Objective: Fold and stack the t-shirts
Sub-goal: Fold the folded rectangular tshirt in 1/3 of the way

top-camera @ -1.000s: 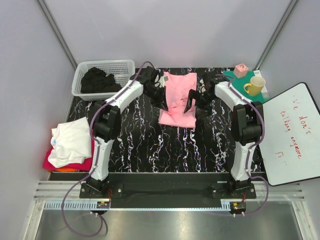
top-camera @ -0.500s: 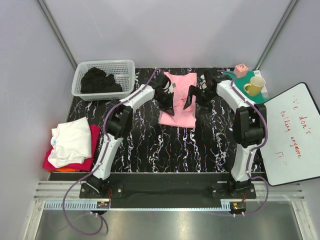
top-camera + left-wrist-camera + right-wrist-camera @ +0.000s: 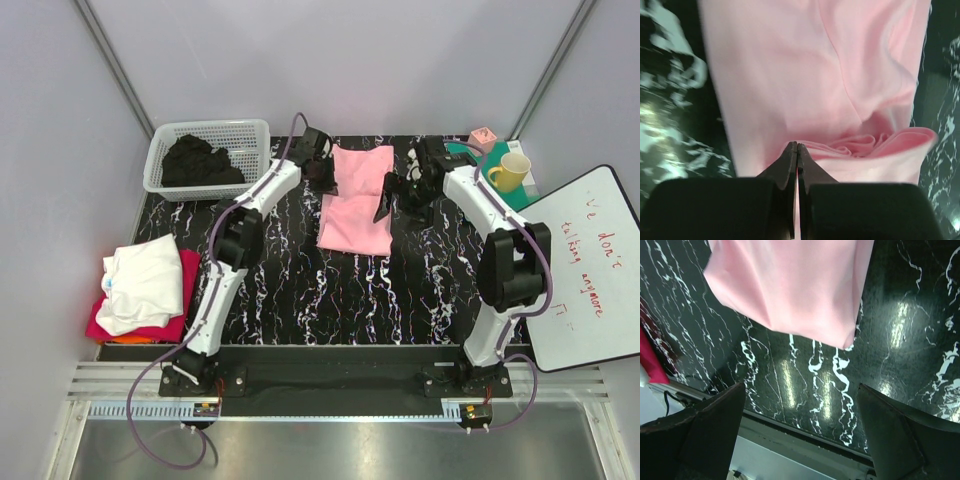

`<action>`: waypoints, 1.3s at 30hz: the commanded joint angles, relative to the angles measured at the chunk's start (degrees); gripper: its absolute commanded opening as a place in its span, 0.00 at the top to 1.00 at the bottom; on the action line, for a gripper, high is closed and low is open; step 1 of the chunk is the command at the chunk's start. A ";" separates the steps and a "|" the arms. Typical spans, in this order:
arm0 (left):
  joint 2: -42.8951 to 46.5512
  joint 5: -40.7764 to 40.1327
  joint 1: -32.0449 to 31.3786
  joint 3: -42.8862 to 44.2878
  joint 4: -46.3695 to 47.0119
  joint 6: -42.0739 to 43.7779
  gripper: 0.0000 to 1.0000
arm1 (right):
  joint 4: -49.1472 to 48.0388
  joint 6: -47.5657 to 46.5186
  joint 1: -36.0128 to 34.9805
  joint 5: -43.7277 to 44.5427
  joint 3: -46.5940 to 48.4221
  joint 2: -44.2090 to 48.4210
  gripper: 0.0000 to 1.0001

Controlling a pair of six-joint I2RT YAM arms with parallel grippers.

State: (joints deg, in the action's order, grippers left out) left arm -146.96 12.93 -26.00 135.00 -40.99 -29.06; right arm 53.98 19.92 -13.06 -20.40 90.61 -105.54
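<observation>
The pink cotton t-shirt [image 3: 356,215] lay flat on the black white-veined marble table [image 3: 300,290], far-centre, btwn the 2 arms. 1 s earlier its middle was bunched and lifted btwn both grippers; by now it had settled into a neat long rectangle w/ a crease across the middle.

The left gripper [image 3: 327,178] sat at the shirt's far-left edge, having moved out from over the cloth, w/ the left arm stretched further than 0.5 s before. In the left wrist view its fingers [image 3: 790,165] were pressed together on a bunched fold of the shirt [image 3: 805,75]. The right gripper [image 3: 385,203] had drawn off to the shirt's right edge. In the right wrist view its fingers [image 3: 705,435] stood wide apart w/ nothing btwn them, the shirt's near hem [image 3: 790,290] ahead of them.

No change elsewhere vs. the earlier frames:
- white plastic basket [image 3: 165,170] of black clothes [image 3: 200,160], far left
- stack of 1 white folded shirt [image 3: 145,280] on a red one [image 3: 135,328], left edge
- yellow mug [image 3: 510,172] on a green mat [image 3: 478,158], far right
- whiteboard w/ red writing [image 3: 585,270]
</observation>
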 commanded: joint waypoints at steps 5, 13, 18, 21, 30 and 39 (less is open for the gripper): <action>15.81 2.16 2.36 -13.83 5.66 0.50 1.00 | 0.96 -2.26 0.40 1.68 -3.25 1.04 0.00; 31.63 9.57 2.53 -43.04 13.39 -3.54 0.29 | -0.18 -2.96 0.75 -0.95 -0.18 -6.52 0.00; 31.21 13.53 2.18 -48.25 15.24 -4.43 0.11 | -1.59 -3.22 0.67 -1.22 0.27 -9.33 0.00; 30.15 14.14 2.01 -48.34 15.59 -4.08 0.09 | -3.25 -3.14 0.67 -1.66 -0.52 -9.95 0.00; 23.92 16.60 1.39 -44.48 14.98 -3.81 0.28 | -6.69 -0.85 0.67 -4.47 -0.08 -14.78 0.00; 22.41 16.96 1.39 -43.59 13.75 -4.08 1.00 | -6.69 -0.32 0.67 -7.63 1.41 -16.37 0.59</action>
State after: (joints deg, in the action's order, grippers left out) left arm -125.69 29.17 -24.58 89.76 -27.31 -33.52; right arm 48.10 19.35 -12.67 -25.56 89.78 -121.97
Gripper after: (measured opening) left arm 0.013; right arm 0.540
